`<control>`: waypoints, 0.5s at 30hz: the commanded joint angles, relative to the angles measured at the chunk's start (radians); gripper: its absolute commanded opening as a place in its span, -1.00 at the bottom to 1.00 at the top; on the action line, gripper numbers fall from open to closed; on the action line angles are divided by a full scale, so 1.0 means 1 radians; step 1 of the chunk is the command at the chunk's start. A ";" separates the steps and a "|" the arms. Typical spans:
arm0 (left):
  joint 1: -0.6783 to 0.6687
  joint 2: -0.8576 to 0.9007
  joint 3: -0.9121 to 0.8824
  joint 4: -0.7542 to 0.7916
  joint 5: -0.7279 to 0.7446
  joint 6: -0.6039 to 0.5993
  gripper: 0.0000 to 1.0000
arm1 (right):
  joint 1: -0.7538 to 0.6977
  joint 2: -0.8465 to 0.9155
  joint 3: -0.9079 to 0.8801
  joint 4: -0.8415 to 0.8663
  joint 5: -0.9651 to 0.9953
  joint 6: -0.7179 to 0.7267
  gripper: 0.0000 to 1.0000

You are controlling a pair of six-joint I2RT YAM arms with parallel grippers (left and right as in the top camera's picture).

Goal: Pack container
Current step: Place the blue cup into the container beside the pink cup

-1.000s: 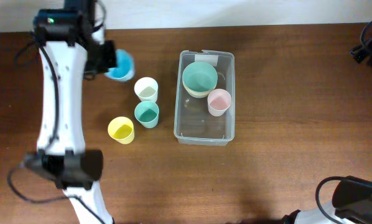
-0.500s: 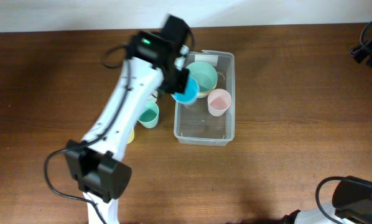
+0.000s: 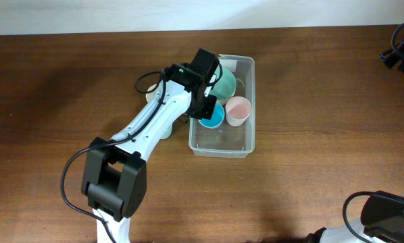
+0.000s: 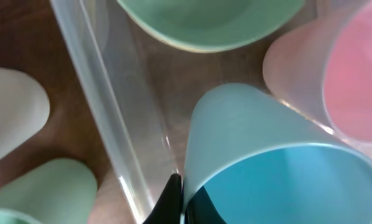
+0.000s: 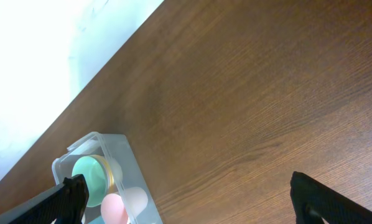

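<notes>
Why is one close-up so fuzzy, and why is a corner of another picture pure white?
Left wrist view: the blue cup and pink cup are too near the lens to focus, so edges go soft. Right wrist view: the upper left corner is blown out white, though the table shows sharp grain. Overhead view: evenly lit, crisp.

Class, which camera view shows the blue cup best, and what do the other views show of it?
Left wrist: the blue cup fills the lower right of the frame, wall and inside clear. Overhead shows it small, in the container. Right wrist shows only a sliver of it.
</notes>
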 commanded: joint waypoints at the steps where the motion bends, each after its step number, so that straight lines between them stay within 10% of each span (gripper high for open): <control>1: -0.005 0.002 -0.024 0.035 0.014 -0.012 -0.89 | -0.003 0.003 0.001 0.003 0.009 -0.003 0.98; 7: -0.005 0.006 -0.022 0.071 -0.028 -0.011 -0.64 | -0.003 0.003 0.001 0.003 0.009 -0.003 0.98; 11: 0.000 0.001 0.048 0.032 -0.034 -0.012 0.12 | -0.003 0.003 0.001 0.003 0.009 -0.003 0.98; 15: 0.033 -0.016 0.249 -0.113 -0.046 -0.011 0.17 | -0.003 0.003 0.001 0.003 0.009 -0.003 0.98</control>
